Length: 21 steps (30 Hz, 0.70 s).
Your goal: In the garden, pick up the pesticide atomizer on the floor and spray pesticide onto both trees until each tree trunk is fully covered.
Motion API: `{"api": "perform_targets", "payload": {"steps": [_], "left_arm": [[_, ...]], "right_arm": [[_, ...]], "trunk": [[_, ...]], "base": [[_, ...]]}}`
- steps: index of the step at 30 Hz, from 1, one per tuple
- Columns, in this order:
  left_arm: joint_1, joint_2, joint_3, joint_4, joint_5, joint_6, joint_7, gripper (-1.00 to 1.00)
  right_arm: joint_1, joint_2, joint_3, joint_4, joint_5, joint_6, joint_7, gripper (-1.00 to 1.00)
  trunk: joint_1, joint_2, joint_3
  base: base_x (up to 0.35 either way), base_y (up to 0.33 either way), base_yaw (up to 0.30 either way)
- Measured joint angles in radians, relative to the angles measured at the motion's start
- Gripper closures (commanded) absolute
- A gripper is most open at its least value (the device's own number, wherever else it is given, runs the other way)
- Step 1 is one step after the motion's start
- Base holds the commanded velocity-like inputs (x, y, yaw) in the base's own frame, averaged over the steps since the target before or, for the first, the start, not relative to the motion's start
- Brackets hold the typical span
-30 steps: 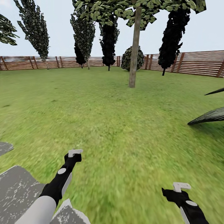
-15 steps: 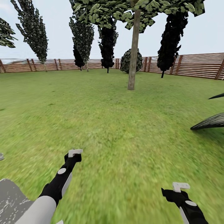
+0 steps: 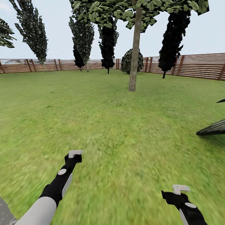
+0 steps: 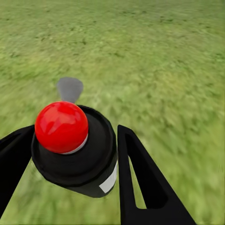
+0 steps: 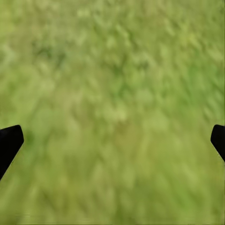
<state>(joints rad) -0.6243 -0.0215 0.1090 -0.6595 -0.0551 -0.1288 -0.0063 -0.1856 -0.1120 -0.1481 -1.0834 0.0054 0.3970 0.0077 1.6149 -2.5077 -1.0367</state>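
Head view. The garden lawn (image 3: pixel 125 125) is rough mottled green grass, smeared with blur close to the robot. A brown fence (image 3: pixel 193 65) of horizontal wooden slats rings the far edge. One tree (image 3: pixel 135 12) stands ahead, slightly right of centre; its tree trunk (image 3: pixel 134 53) is a smooth round grey-brown column, bare up to a light green leafy crown cut by the top of the frame. Dark narrow conifers (image 3: pixel 108 43) and a rounded bush (image 3: pixel 128 61) stand behind it along the fence. Long dark ribbed leaves (image 3: pixel 214 128) of a low plant reach in at the right edge. A grey speckled slab corner (image 3: pixel 4 217) sits at bottom left. The left arm, white sleeve into black wrist, points forward; the left gripper (image 3: pixel 76 153) shows pale at its tip, but what it carries is too small to make out here. The right gripper (image 3: pixel 180 188) hangs low at right over grass.

Left wrist view. The two black fingers (image 4: pixel 140 183) are closed in around the pesticide atomizer (image 4: pixel 75 150): a squat black cylinder with a glossy red ball on top and a small white label on its side. It sits between the fingers, seemingly pressed on both sides. Grass lies below.

Right wrist view. Only the black fingertips (image 5: pixel 9 143) show, at opposite edges, spread wide with nothing between them; blurred yellow-green grass beyond.
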Motion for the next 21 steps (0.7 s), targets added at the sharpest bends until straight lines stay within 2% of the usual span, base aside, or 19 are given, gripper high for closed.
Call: {"api": "perform_targets", "payload": {"steps": [8,21], "left_arm": [[0.0,0.001,0.0,-0.001,0.0,0.0,0.0,1.0],[0.0,0.001,0.0,0.0,-0.001,0.0,0.0,1.0]], "right_arm": [[0.0,-0.028,-0.012,0.002,-0.013,-0.003,0.004,-1.0],[0.0,-0.033,-0.013,0.003,-0.012,-0.003,0.005,-1.0]], "trunk": [[0.0,0.0,0.0],[0.0,0.0,0.0]], "base": [[0.324,0.0,0.0],[0.323,0.0,0.0]]}}
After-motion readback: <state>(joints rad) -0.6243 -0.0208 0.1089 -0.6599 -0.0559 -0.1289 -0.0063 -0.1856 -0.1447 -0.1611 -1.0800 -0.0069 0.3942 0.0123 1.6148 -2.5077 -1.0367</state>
